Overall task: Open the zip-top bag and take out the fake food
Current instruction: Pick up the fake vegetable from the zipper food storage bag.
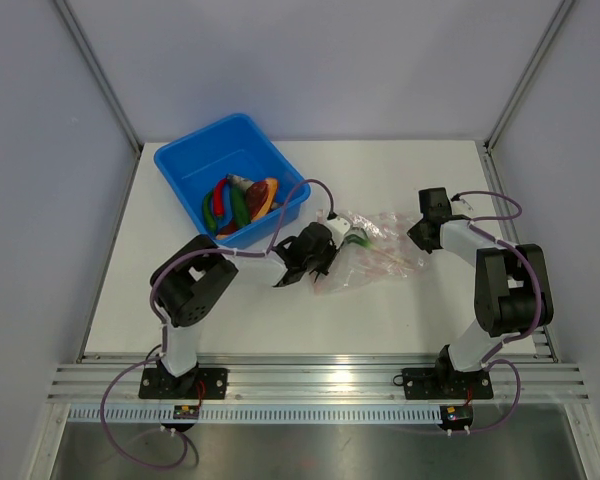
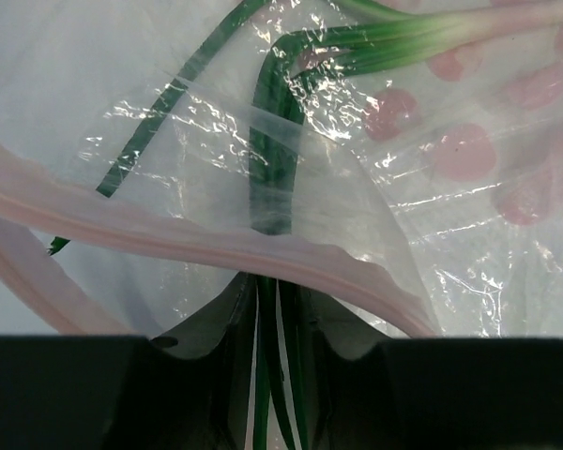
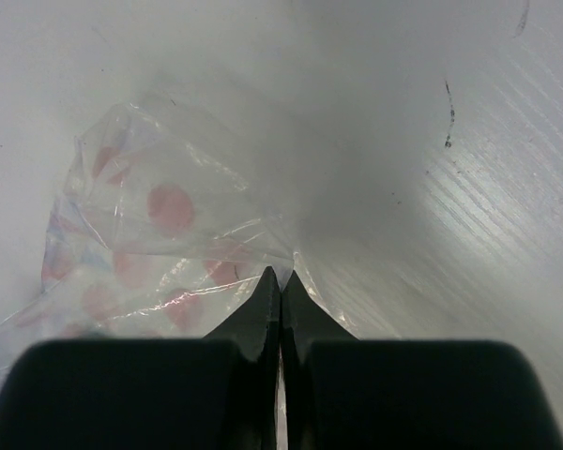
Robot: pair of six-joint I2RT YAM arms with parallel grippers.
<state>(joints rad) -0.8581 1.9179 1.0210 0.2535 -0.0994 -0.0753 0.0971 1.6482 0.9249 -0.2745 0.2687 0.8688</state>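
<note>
The zip-top bag [image 1: 385, 250] lies on the worktop [image 1: 280, 320] just right of the blue tub [image 1: 180, 160]. It looks like light, slippery film. The right gripper [image 3: 281, 281] pinches its far corner. The left gripper [image 2: 277, 314] is closed on a green stalk of the fake food [image 2: 270, 159] at the zip strip [image 2: 169, 230], probably the firmest place to hold.

Zip-top bag [image 2: 432, 216]: clear, crinkled, pink-dotted, with a pink zip strip [image 2: 169, 230] crossing it. Fake food: one green stalk [image 2: 272, 141] seen through the plastic, its lower end clamped by the left gripper [image 2: 267, 309].

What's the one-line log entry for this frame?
left gripper shut on green fake food | right gripper shut on zip-top bag | tub holds other food
</note>
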